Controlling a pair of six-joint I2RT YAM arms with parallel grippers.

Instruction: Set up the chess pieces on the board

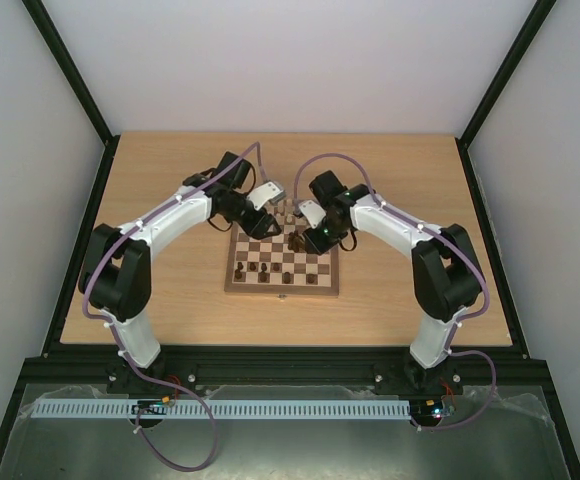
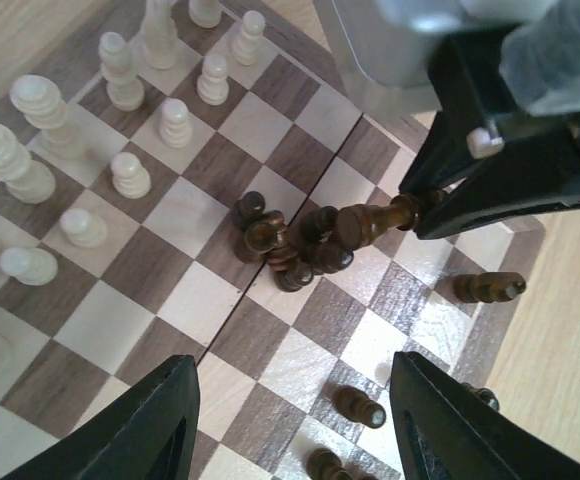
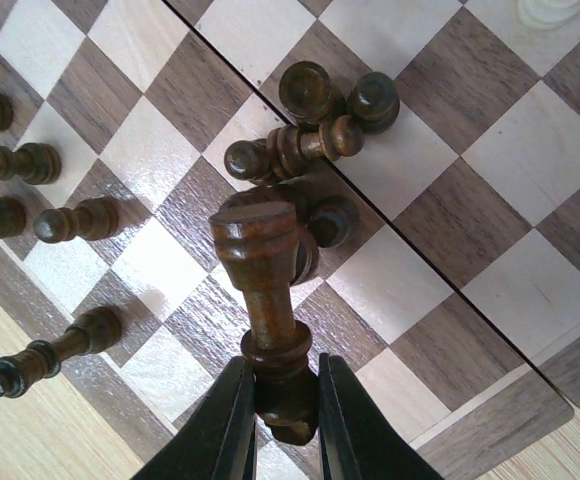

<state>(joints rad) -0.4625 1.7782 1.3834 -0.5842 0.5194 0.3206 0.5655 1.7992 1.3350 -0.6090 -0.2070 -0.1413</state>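
The board (image 1: 315, 284) lies mid-table between my arms. My right gripper (image 3: 285, 415) is shut on the top end of a tall dark brown piece (image 3: 260, 270), held tilted just above a heap of lying dark pieces (image 3: 310, 130) on the board (image 3: 530, 160). The left wrist view shows that gripper (image 2: 425, 205), the held piece (image 2: 370, 222) and the heap (image 2: 285, 245). My left gripper (image 2: 290, 420) is open and empty above the board (image 2: 170, 215), near standing dark pawns (image 2: 360, 405). Cream pieces (image 2: 120, 95) stand at the upper left.
Several dark pawns (image 3: 30, 160) stand along the board's left edge in the right wrist view, and one taller dark piece (image 3: 45, 355) stands near the border. In the top view both grippers (image 1: 288, 220) crowd the board's far side, over its squares and pieces.
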